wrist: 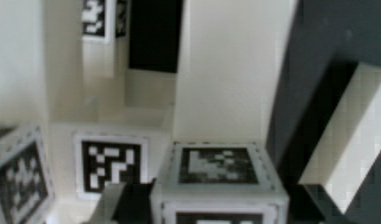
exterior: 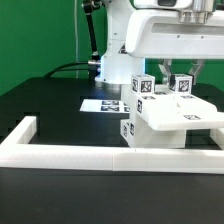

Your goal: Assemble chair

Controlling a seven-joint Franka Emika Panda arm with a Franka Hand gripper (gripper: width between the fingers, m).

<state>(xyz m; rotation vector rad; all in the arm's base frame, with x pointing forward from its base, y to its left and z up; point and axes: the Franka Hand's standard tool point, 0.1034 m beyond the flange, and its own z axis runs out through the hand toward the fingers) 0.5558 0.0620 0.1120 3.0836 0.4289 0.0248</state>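
The chair [exterior: 165,118], partly put together from blocky white pieces with black-and-white square tags, sits on the black desk [exterior: 40,105] at the exterior view's right, just behind the long white border frame [exterior: 110,155] that runs across the front and turns back at the exterior view's left end. A broad flat white slab forms its top, with tagged blocks standing up from it and another tagged block at its lower left corner. Behind the chair, toward the exterior view's left, the marker board [exterior: 103,104] lies flat on the desk near the base of the white robot arm [exterior: 125,45].

The arm reaches down over the chair from above. Its fingers [exterior: 172,80] are clenched on a tagged upright piece [exterior: 184,86] of the chair, which stands above the slab between them.

In the wrist view, the tagged block [wrist: 215,170] sits close under the camera, with another tag [wrist: 112,160] just beside it on a white surface and tall white pieces rising behind. The view is blurred, so the finger contact cannot be made out there.
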